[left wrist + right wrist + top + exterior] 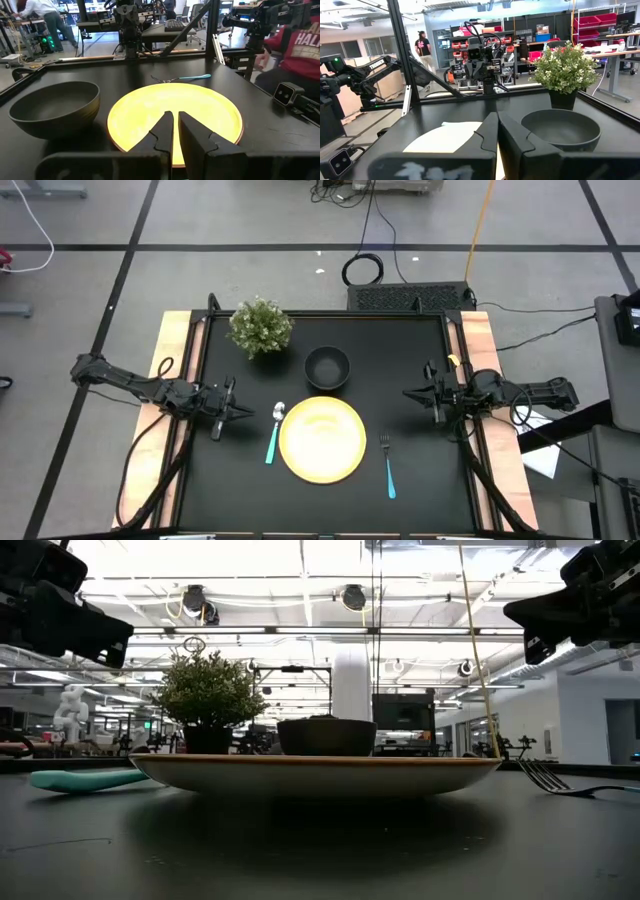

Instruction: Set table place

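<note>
The plate (322,439) sits mid-table with the bowl (327,367) behind, spoon (275,432) and fork (387,464) flanking. Both the left gripper (232,411) and right gripper (420,393) hover shut, empty. The cutlery looks thin, stiff, slippery: best pinched at the handles.

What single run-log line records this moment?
plate: centre | bowl: behind | spoon: left | fork: right | left gripper, right gripper: shut, empty

One camera looks straight down on the whole matte black table (230,490). Another sits at tabletop level near the front edge, facing the room behind. Each wrist camera looks inward from a side edge. All four share the round yellow plate (322,440) and the black bowl (327,367).
</note>
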